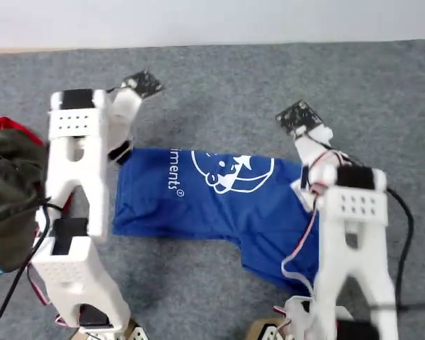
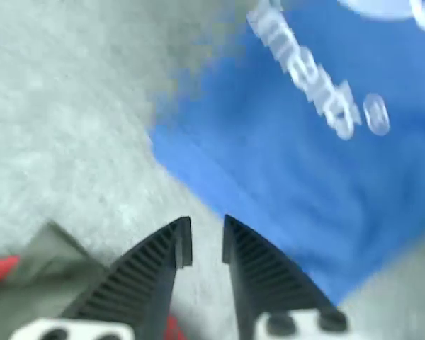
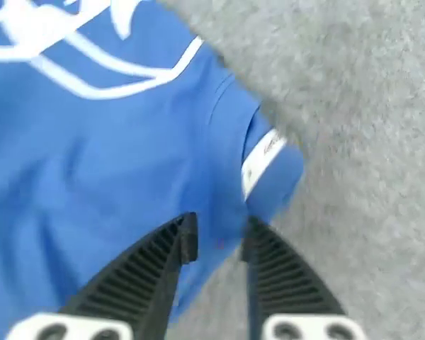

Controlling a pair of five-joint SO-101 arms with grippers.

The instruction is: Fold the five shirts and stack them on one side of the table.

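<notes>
**Blue shirt (image 1: 219,202) spread out, others heaped**

It lies flat at the table's centre, white print up — one sleeve trailing toward 5 o'clock. At 9 o'clock, an olive shirt (image 1: 10,188) sits crumpled over a red shirt (image 1: 6,126).

place: robot lab bench | cues: grey felt tabletop (image 1: 219,85), plain pale wall (image 1: 212,21), loose arm cables (image 1: 409,227)

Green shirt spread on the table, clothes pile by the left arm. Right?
Not green: the shirt is blue, as the high view shows. It does lie spread on the table, with the clothes pile by the left arm.
</notes>
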